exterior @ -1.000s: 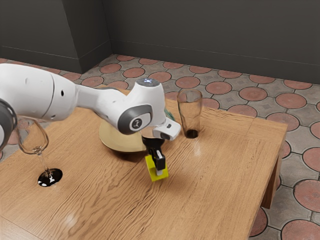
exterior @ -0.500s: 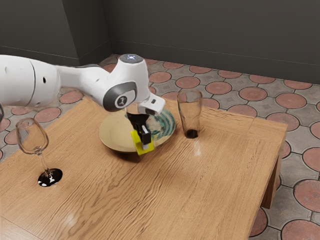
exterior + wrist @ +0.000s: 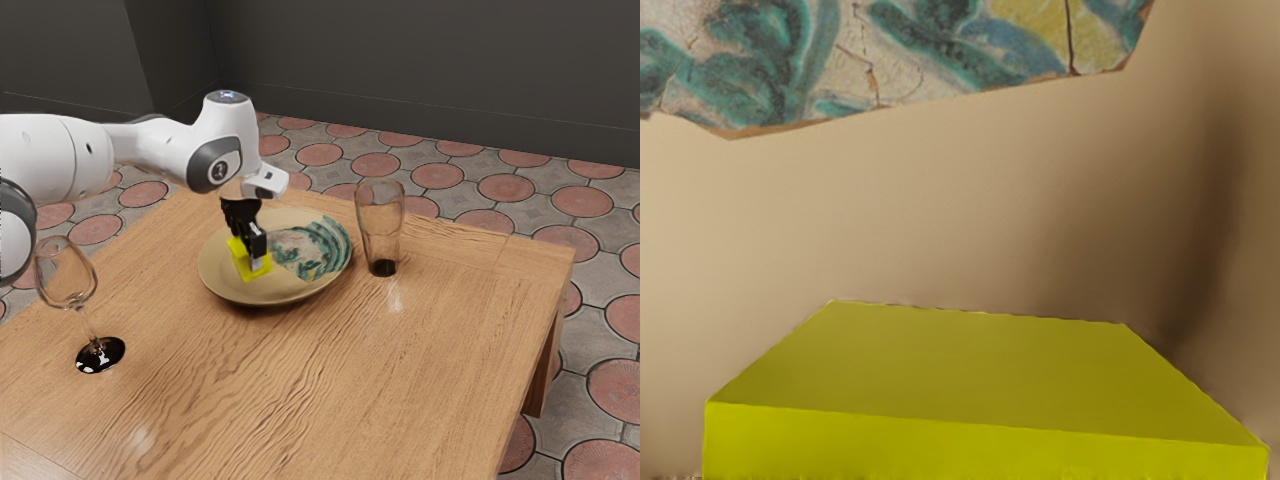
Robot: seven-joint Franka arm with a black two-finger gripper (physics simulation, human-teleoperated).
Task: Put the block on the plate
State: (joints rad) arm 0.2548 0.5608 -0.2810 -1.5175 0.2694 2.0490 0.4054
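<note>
The gripper [image 3: 251, 262] was over the plate [image 3: 215, 264], toward the exterior view's left part of it, its fingers closed on the yellow block [image 3: 241, 262] and held apart by the block's width. Whether the block touched the plate could not be told. The plate's painted patch [image 3: 318, 250] lay to the exterior view's right of the block. Farther right, near the rim, stood a tall glass [image 3: 380, 225]; at the left, nearer, a wine glass [image 3: 67, 275] stood on the table [image 3: 430, 350].
</note>
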